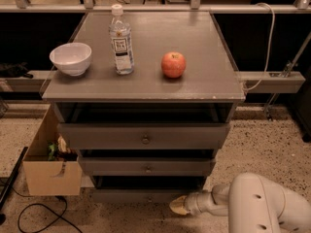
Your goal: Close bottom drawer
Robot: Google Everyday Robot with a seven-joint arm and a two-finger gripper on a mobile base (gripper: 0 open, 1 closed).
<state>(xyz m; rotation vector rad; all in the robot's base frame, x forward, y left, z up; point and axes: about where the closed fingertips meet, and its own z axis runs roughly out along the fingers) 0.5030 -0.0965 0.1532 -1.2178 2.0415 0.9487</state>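
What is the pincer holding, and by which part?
Nothing visibly held: the pincer sits low at the bottom drawer front, near its right end.

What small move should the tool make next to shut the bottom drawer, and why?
Probably ease the tool toward the cabinet, into the front of the bottom drawer. That drawer stands pulled out, with dark interior showing above its panel, and the tool sits low near the floor at the panel's right end.
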